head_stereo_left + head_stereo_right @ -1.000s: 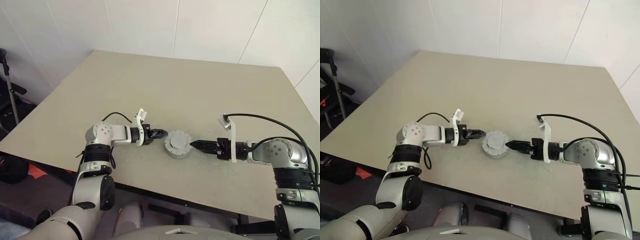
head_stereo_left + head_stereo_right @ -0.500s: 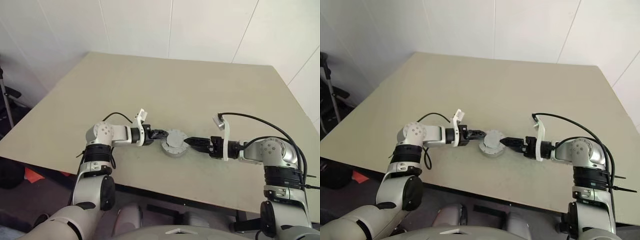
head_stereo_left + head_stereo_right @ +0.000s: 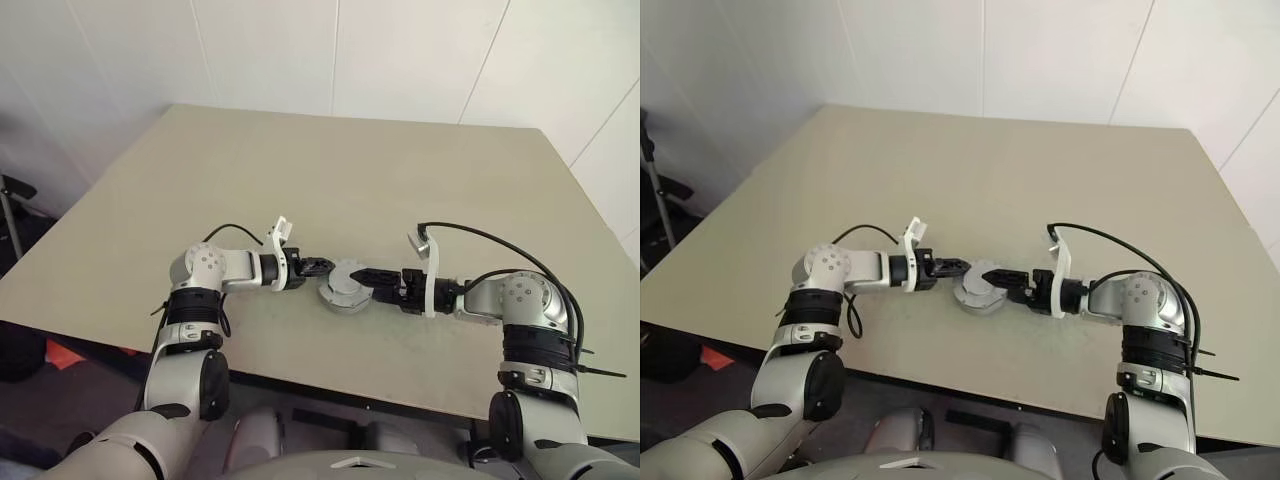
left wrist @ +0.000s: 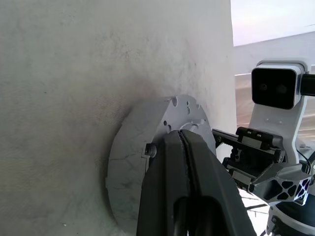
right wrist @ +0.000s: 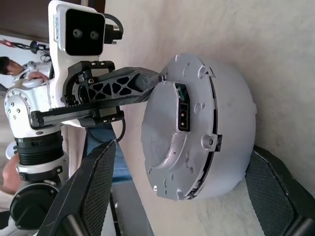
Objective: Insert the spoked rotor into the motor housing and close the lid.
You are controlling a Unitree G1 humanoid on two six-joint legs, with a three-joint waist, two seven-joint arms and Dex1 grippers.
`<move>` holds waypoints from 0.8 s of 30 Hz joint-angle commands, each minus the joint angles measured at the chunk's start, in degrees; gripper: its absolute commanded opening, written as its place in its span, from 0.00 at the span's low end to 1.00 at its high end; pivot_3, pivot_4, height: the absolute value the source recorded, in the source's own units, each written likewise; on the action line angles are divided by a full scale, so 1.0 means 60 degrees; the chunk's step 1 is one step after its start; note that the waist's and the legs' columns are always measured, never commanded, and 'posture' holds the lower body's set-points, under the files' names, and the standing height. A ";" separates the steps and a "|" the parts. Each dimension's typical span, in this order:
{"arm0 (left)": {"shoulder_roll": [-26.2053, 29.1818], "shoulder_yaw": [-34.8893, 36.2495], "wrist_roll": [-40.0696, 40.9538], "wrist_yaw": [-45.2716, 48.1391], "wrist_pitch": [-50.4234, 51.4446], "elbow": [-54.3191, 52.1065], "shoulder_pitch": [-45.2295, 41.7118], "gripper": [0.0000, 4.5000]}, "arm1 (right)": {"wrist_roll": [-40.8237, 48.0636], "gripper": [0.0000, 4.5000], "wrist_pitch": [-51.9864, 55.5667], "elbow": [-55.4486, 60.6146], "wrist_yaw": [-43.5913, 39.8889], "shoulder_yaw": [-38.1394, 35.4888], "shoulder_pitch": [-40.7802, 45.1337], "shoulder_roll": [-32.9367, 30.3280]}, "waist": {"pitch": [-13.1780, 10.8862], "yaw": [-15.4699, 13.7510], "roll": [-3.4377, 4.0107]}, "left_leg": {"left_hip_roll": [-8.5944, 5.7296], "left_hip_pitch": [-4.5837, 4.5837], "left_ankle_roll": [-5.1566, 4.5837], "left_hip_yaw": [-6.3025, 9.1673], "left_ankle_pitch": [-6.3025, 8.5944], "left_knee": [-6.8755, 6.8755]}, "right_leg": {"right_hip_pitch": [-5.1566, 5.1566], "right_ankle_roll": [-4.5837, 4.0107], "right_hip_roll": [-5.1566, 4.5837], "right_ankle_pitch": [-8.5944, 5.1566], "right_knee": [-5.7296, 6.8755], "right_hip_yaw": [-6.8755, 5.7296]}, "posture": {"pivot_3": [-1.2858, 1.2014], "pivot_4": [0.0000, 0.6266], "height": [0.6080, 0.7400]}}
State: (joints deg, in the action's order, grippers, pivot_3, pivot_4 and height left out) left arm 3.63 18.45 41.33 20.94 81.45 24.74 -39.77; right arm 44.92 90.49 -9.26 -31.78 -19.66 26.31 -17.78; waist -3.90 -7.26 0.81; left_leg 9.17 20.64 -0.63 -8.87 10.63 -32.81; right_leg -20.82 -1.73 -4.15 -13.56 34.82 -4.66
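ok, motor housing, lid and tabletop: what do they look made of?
Motor housing: looks like cast or machined metal, matt silver-grey with soft highlights. Lid: same grey metal look, drilled holes and small screws in its face, with a dark connector set in it. Table: matt beige, faintly mottled, perhaps laminate or painted board; the look leaves it open.

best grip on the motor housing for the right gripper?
Across the round side wall of the motor housing, coming level from its right side. It sits flat on the table with the lid closed; the open right gripper already straddles it.
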 commanded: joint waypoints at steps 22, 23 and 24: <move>0.0137 -0.0048 -0.0042 0.0060 -0.0280 0.0039 -0.0118 0.00 | 0.0113 0.80 0.0029 -0.0074 0.0391 -0.0151 0.0416 0.0821 | -0.0001 0.0023 0.0001 | 0.0001 0.0002 0.0020 -0.0005 -0.0012 0.0020 | -0.0014 0.0000 0.0000 0.0000 -0.0003 0.0001 | 0.52 0.00 1.00; 0.0144 -0.0055 -0.0047 0.0066 -0.0297 0.0056 -0.0122 0.00 | 0.0087 0.73 0.0002 -0.0100 0.0371 -0.0142 0.0431 0.0790 | -0.0001 0.0023 0.0001 | 0.0001 0.0009 0.0020 -0.0005 -0.0012 0.0020 | -0.0021 0.0000 0.0000 0.0000 -0.0003 0.0001 | 0.52 0.00 1.00; 0.0150 -0.0063 -0.0048 0.0072 -0.0310 0.0067 -0.0124 0.00 | 0.0054 0.65 -0.0031 -0.0128 0.0351 -0.0127 0.0441 0.0757 | -0.0001 0.0021 0.0001 | 0.0001 0.0019 0.0022 -0.0005 -0.0013 0.0020 | -0.0030 0.0000 0.0000 0.0000 -0.0002 0.0001 | 0.52 0.00 1.00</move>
State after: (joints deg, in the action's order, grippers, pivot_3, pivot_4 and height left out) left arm 4.53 18.40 41.25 20.99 79.76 24.92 -39.80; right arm 43.50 90.70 -10.69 -28.43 -20.86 27.38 -13.97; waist -3.90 -7.13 0.82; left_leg 9.17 20.80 -0.50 -8.89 10.55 -32.69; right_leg -21.04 -1.73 -4.14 -13.56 34.81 -4.65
